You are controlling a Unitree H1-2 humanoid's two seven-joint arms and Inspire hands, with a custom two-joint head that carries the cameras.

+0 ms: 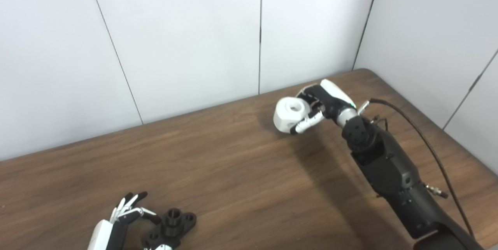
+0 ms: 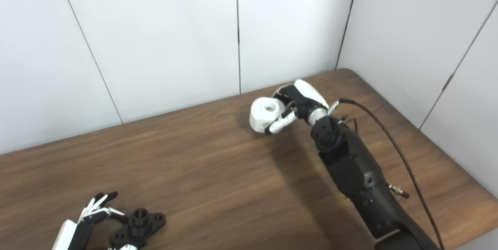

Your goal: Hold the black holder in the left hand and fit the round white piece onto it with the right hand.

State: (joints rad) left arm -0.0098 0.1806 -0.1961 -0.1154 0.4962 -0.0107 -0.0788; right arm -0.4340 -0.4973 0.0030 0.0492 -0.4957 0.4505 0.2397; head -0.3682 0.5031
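The black holder (image 1: 173, 224), a flat piece with a raised round socket and holes at both ends, lies on the wooden table (image 1: 233, 172) near the front left. My left hand (image 1: 116, 226) reaches in just left of it, fingers spread and curved toward its edge, gripping it between a finger and the thumb. The round white piece (image 1: 291, 114) with a centre hole is far back and right of centre, tilted, and my right hand (image 1: 323, 104) is shut on it from the right. I cannot tell whether the piece rests on the table or hangs just above it.
White wall panels (image 1: 194, 39) close off the table's back and right sides. A black cable (image 1: 428, 145) loops along my right forearm (image 1: 389, 168). Bare wood lies between the two hands.
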